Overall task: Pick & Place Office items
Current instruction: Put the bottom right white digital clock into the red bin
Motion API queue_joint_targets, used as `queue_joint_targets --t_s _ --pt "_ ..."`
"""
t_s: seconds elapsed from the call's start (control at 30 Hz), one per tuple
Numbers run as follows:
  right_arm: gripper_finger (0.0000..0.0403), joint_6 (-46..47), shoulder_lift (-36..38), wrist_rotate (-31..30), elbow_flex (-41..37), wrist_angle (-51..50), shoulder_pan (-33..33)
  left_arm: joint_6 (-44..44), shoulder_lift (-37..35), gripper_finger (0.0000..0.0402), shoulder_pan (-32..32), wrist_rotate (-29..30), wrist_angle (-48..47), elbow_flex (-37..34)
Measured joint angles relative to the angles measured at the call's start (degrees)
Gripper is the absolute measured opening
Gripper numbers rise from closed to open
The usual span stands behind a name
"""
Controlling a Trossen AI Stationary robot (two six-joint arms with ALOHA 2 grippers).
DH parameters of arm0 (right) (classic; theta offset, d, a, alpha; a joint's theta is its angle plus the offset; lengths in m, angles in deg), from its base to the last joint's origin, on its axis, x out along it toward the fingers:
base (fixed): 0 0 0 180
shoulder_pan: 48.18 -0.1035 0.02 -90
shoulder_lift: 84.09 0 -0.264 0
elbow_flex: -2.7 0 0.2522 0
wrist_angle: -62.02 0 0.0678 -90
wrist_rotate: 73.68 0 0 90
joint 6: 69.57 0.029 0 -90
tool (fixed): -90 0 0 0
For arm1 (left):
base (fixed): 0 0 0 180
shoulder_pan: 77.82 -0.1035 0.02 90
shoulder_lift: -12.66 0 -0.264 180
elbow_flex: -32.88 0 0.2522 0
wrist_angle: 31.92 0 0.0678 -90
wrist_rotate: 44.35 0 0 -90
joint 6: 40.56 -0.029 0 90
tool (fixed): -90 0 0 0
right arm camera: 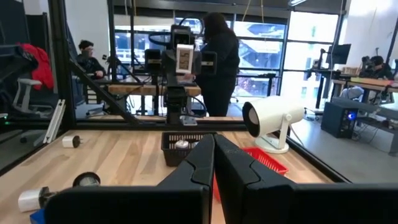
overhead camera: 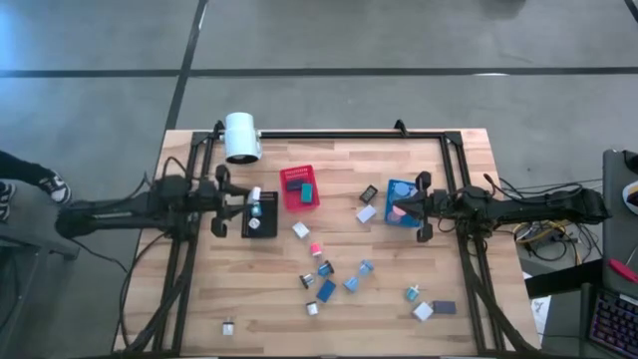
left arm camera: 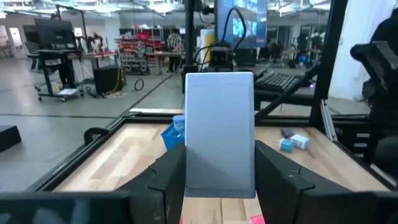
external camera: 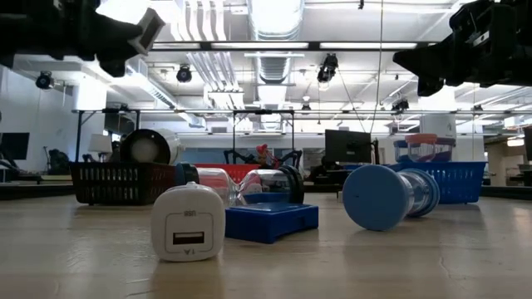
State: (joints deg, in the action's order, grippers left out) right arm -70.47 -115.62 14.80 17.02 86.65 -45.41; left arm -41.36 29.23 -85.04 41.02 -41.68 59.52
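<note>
Left gripper [overhead camera: 249, 206]: held above the black bin [overhead camera: 261, 217]; fingers [left arm camera: 166, 180] clamped on a flat white block [left arm camera: 219, 138], which is carried upright between them. Right gripper [overhead camera: 403, 207]: held over the blue bin [overhead camera: 403, 200]; fingers [right arm camera: 198, 165] pressed together, nothing between them.

Black bin, directly under the left gripper: a round white piece [overhead camera: 256, 223] is seen inside; a small teal piece sits at the gripper's tip, but whether it lies in the bin cannot be told.

Red bin [overhead camera: 299, 186], just beyond the left gripper toward the table's middle: a black block [overhead camera: 293, 182] and a teal block [overhead camera: 307, 187] are held in it.

Blue bin, under the right gripper: a pink piece [overhead camera: 398, 210] is seen at its edge, just beside the fingertips.

Office items loose on the table, between the two grippers and toward the front edge:
- white block [overhead camera: 300, 229] and pink piece [overhead camera: 315, 247], nearer the left gripper;
- black square [overhead camera: 369, 193] and white block [overhead camera: 366, 213], just beside the right gripper;
- cluster of blue and white pieces [overhead camera: 326, 287] at mid-table;
- white charger [external camera: 188, 222] at the front, well apart from both grippers;
- teal, white and dark pieces [overhead camera: 431, 305] at the front right.

White cylinder [overhead camera: 241, 137]: at the far edge, beyond the left gripper.
</note>
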Motion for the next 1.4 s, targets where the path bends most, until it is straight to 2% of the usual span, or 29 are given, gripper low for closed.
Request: queue_joint_targets --t_s 0.3,0.73,0.93,1.0,1.2,1.4 --pt "0.0008 0.21 0.02 -0.02 0.0 0.97 0.01 0.96 -5.73 0.0152 -0.04 0.41 -0.38 -3.68" --pt "0.0008 0.74 -0.02 -0.04 0.0 0.96 0.01 3.63 -5.87 0.0152 -0.07 3.43 1.69 -7.62" --pt "0.0008 0.72 -0.02 -0.05 0.0 0.96 0.0 3.87 -5.81 0.0152 -0.07 3.69 4.39 -7.4" --pt "0.0008 0.76 -0.02 -0.15 0.0 0.96 0.02 4.59 -5.06 0.0152 -0.07 5.85 5.06 -6.06" --pt "0.0008 0.74 -0.02 -0.15 0.0 0.96 0.0 5.19 2.0 0.0152 -0.35 13.21 3.54 0.85" --pt "0.0008 0.74 -0.06 -0.13 -0.02 1.24 0.0 2.57 18.21 0.0152 -2.51 14.53 -3.12 13.17"
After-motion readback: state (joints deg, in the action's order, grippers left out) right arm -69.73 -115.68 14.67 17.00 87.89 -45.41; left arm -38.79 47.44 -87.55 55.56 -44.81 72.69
